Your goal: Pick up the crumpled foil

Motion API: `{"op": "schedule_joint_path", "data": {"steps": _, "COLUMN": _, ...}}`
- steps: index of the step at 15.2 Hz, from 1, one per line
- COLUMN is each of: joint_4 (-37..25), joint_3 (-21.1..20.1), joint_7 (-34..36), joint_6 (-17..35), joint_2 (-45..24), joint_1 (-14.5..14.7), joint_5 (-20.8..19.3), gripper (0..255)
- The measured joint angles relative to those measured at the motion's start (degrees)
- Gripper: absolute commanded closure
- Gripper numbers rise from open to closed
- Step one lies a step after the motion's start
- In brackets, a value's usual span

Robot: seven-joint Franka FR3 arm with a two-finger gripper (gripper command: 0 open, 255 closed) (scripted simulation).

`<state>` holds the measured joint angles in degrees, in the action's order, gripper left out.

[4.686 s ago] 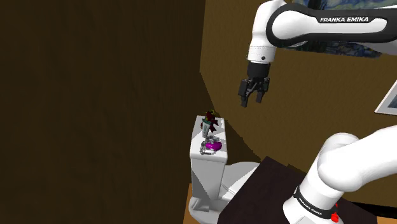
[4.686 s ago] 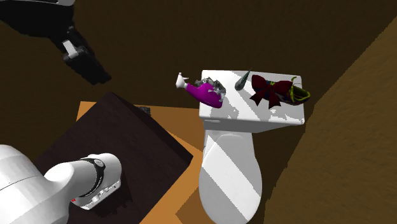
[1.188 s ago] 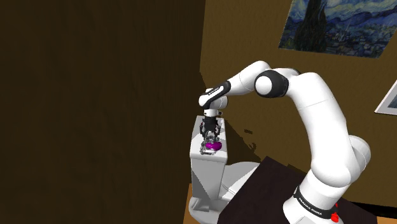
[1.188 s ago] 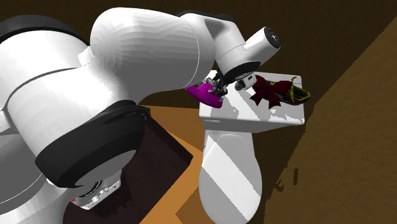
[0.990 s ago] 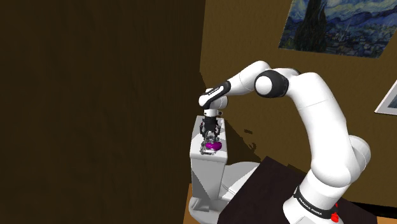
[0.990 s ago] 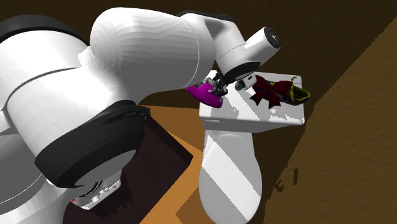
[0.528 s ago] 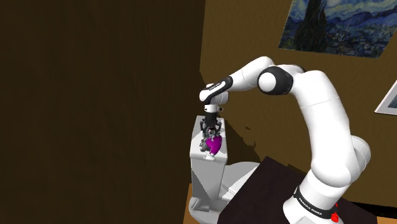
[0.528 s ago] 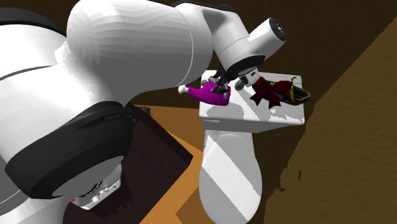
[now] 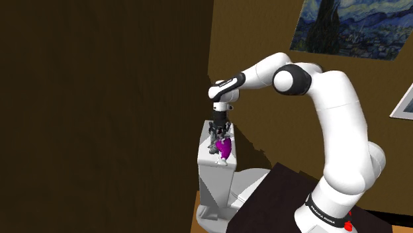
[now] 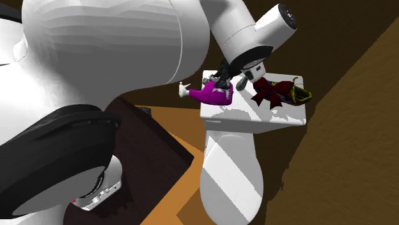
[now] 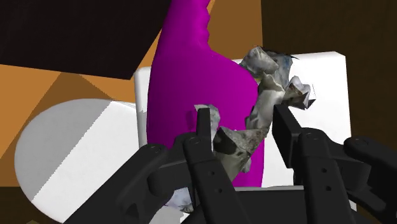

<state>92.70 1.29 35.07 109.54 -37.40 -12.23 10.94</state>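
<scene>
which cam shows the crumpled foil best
The wrist view: the grey crumpled foil sits close up, between the open fingers of the black two-finger gripper, beside a magenta bottle. The shoulder view gives a tiny grey speck by that bottle; in the second exterior view the gripper mostly hides it.
</scene>
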Motion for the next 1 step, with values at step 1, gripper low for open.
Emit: {"op": "schedule_joint_path", "data": {"steps": 1, "joint_4": 0.1, "joint_3": 0.01, "joint_7": 0.03, "joint_6": -0.23, "joint_2": 0.34, "joint_1": 0.0, "joint_5": -0.02, "gripper": 255}}
